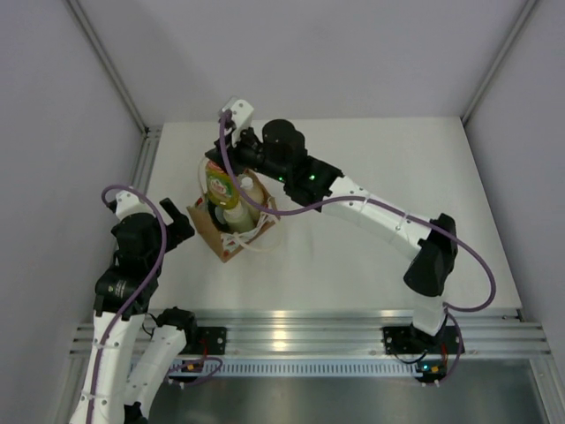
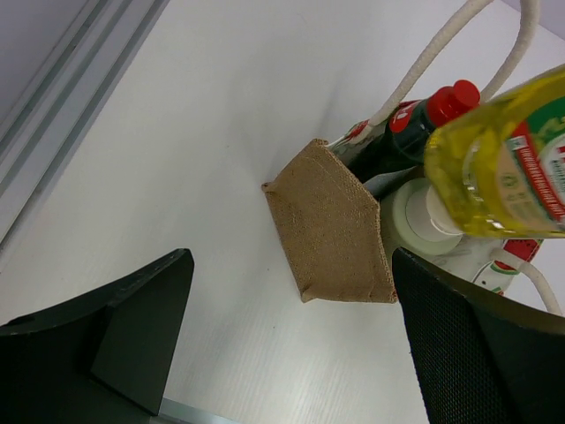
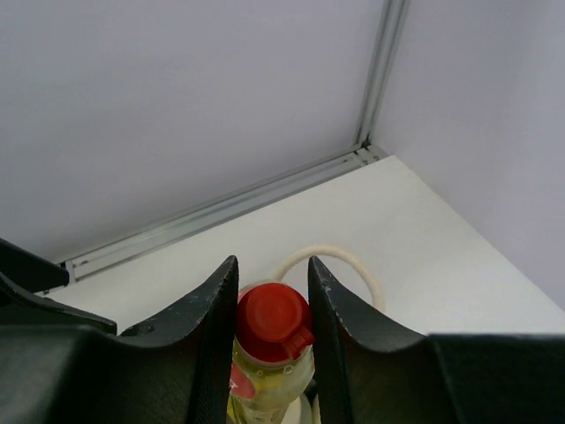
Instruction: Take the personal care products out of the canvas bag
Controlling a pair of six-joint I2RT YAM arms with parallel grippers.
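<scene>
The canvas bag (image 1: 219, 240) stands left of the table's middle; its tan end wall (image 2: 331, 225) shows in the middle of the left wrist view. My right gripper (image 3: 272, 267) is shut on the red cap (image 3: 272, 318) of the yellow bottle (image 1: 221, 184), which is tilted and raised partly above the bag's mouth (image 2: 494, 168). The dark green bottle with a red cap (image 2: 415, 132) and a cream bottle with a white cap (image 2: 424, 216) stand in the bag. Another cream bottle (image 1: 252, 191) shows beside them. My left gripper (image 1: 183, 228) is open and empty just left of the bag (image 2: 291, 265).
White rope handles (image 3: 340, 256) loop out of the bag's top (image 2: 441, 44). An aluminium rail (image 1: 146, 163) runs along the table's left edge, and enclosure walls stand close on the left, back and right. The right arm (image 1: 371, 208) reaches across the table.
</scene>
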